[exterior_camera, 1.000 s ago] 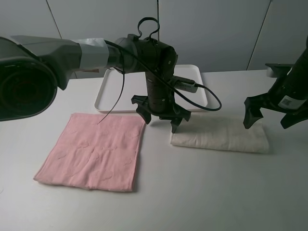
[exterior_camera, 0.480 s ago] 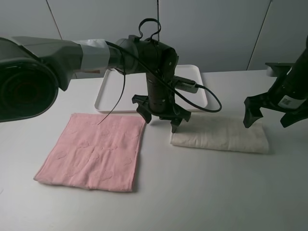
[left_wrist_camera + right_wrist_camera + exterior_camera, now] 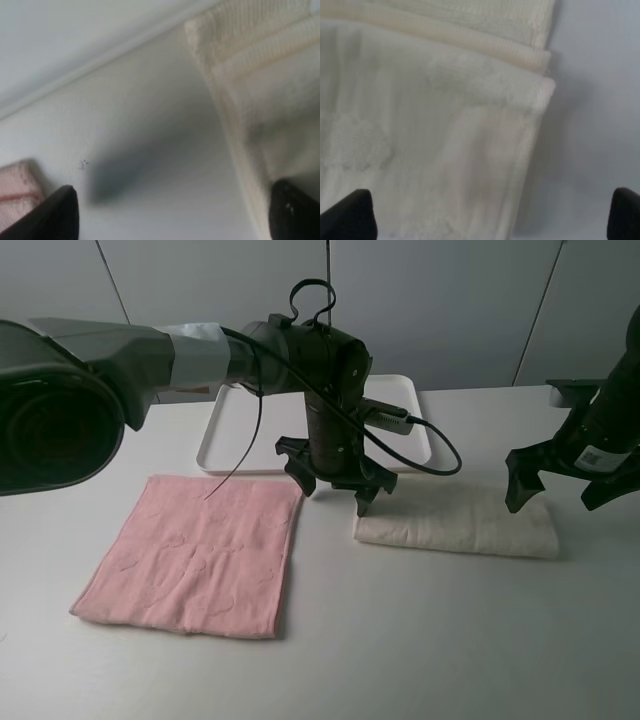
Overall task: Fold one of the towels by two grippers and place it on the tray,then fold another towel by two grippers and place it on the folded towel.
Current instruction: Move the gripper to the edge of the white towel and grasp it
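Note:
A cream towel (image 3: 460, 522), folded into a long strip, lies on the table at the right. A pink towel (image 3: 195, 553) lies flat and unfolded at the left. The white tray (image 3: 225, 430) stands behind them. My left gripper (image 3: 334, 482) is open and hovers just above the cream towel's left end (image 3: 250, 100); one fingertip (image 3: 295, 209) is over the cloth. My right gripper (image 3: 560, 480) is open and hovers over the cream towel's right end (image 3: 445, 130). Neither holds anything.
The left arm's black cable (image 3: 435, 455) loops over the tray's front right part. A corner of the pink towel (image 3: 15, 187) shows in the left wrist view. The table edge runs along the back.
My right gripper has shifted slightly to the left and a little lower over the towel's right end. The left gripper and both towels have barely moved.

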`<move>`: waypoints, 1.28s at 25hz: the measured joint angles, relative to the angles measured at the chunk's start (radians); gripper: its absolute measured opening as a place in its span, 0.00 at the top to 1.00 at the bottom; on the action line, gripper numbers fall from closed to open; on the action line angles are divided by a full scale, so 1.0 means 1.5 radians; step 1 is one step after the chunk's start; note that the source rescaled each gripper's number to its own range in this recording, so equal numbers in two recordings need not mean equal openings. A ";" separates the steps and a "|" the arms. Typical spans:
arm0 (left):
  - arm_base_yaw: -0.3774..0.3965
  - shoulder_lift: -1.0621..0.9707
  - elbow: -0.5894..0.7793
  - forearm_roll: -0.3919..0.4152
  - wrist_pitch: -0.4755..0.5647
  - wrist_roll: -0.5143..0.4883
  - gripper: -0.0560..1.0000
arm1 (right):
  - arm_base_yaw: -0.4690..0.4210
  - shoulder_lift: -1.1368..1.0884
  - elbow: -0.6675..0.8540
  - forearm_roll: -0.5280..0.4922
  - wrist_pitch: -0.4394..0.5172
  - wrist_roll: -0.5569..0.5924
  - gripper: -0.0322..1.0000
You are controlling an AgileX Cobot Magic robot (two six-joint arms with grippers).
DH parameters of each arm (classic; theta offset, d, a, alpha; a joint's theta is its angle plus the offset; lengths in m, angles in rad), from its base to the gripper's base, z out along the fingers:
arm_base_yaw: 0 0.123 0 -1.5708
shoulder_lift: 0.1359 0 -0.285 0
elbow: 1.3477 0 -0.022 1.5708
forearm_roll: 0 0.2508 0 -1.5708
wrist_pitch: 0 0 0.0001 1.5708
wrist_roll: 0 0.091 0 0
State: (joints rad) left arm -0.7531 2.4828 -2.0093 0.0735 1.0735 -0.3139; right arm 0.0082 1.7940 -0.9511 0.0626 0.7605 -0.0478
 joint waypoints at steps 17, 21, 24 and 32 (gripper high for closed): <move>0.000 0.003 -0.007 -0.008 0.004 0.014 0.01 | 0.000 0.082 -0.007 -0.035 -0.023 0.021 0.00; 0.000 0.004 -0.008 -0.008 0.006 0.016 0.01 | 0.000 0.090 -0.007 -0.032 -0.034 0.021 0.05; 0.000 0.004 -0.009 -0.008 0.007 0.016 0.01 | 0.000 0.095 -0.007 -0.030 -0.035 0.021 0.21; 0.000 0.004 -0.009 -0.008 0.007 0.017 0.01 | 0.000 0.114 -0.011 -0.004 -0.035 0.003 0.39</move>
State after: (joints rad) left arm -0.7531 2.4885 -2.0224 0.0620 1.0837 -0.2891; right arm 0.0082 1.9657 -0.9673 0.0568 0.7078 -0.0426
